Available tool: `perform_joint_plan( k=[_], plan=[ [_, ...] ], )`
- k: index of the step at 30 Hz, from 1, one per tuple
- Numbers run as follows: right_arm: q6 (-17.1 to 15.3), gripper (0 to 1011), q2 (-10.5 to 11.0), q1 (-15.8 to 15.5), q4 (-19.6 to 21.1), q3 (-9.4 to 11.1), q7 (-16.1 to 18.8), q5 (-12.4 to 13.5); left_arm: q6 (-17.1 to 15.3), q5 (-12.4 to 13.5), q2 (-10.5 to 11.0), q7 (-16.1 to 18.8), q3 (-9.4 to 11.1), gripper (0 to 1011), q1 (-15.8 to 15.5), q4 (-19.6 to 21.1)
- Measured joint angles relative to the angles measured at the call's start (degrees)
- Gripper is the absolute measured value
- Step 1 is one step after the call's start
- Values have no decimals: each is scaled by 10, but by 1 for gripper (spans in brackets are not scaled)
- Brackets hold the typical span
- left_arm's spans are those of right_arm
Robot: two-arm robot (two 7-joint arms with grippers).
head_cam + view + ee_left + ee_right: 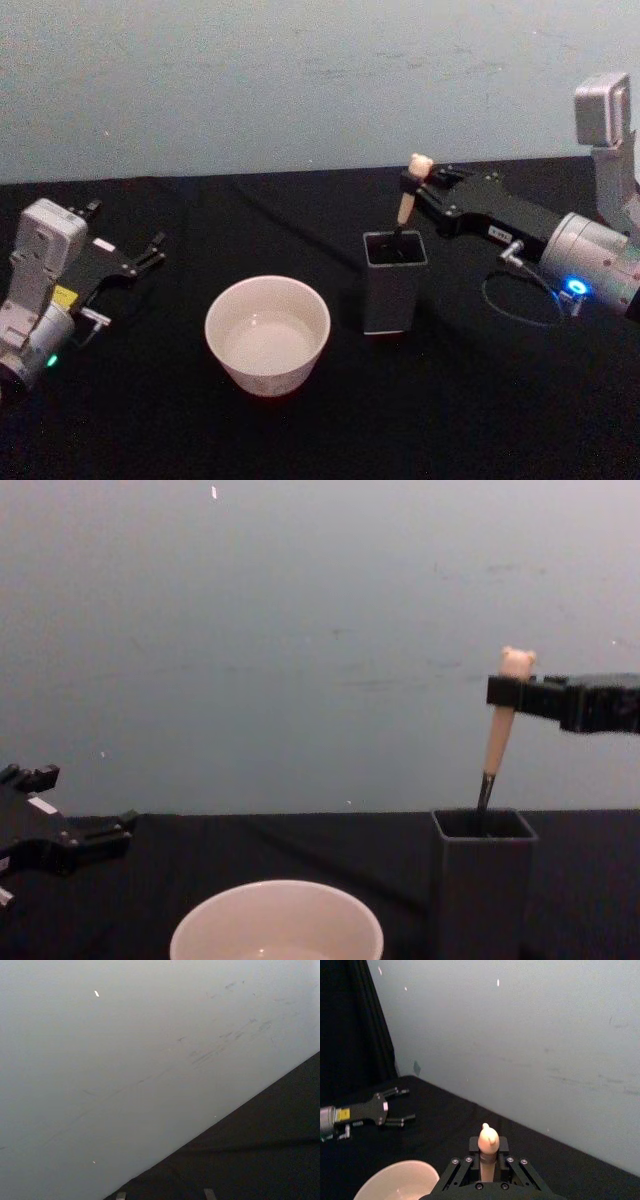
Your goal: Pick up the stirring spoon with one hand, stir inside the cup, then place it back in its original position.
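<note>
Upright stirring spoon (411,196), beige bear-topped handle

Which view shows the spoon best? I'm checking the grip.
Chest view: the spoon stands side-on in the holder, right gripper clamped below its bear head. Head view foreshortens it; right wrist view shows just its top.
</note>
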State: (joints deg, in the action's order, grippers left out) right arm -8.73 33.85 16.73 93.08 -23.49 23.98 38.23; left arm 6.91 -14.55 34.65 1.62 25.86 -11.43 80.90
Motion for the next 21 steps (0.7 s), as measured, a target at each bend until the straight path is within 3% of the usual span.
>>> perform_joint_plan(
  k=[21],
  plan=[
    [-23,211,-15,-5,-32,-21,4,-47,0,0,0,0,0,1001,0,0]
  ],
)
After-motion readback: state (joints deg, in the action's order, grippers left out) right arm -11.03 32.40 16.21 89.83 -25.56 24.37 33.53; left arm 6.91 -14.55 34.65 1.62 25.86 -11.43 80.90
